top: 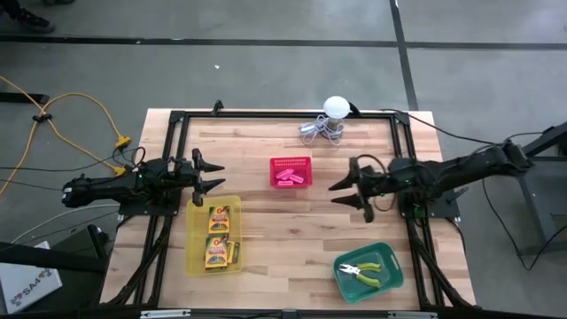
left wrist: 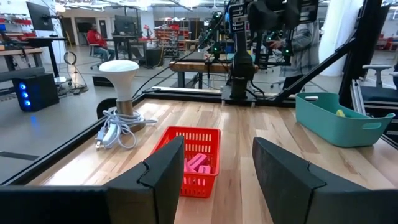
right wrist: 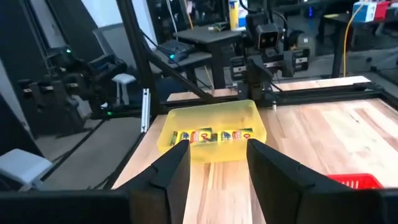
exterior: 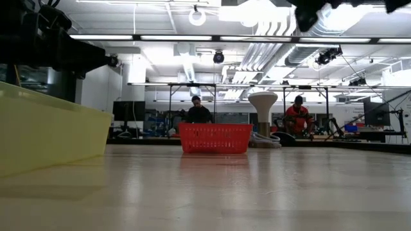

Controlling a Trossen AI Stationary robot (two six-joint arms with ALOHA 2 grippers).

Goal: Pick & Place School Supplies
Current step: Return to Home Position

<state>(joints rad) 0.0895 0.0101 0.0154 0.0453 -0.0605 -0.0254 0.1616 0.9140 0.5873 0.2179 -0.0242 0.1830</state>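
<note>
Pink, tiny eraser-like blocks [left wrist: 198, 165] lie in the red mesh plastic basket [left wrist: 210, 142], straight ahead of the left fingers [left wrist: 163, 169]. Those fingers are spread apart and hold nothing, raised above the wooden table [left wrist: 261, 124]. The blocks look light, slightly soft and grippy. A pinch across the short sides should do, though the basket walls crowd any reach.

Off to one side of these fingers, a white round bulb on a coil of grey wire [left wrist: 119, 68] stands apart from the basket. Farther off, the teal plastic tray [left wrist: 336, 121] holds small pliers with yellow-green handles [top: 363, 270]. They are stiff, probably the heaviest item, and best taken across both handles near the pivot.

The right fingers [right wrist: 173, 169] are likewise parted and empty. Ahead of them the translucent yellow tray [right wrist: 211, 152] carries yellow-and-green crayon boxes [right wrist: 214, 135]. These are light cardboard that a hard squeeze would likely crush, so hold them across the narrow width.
</note>
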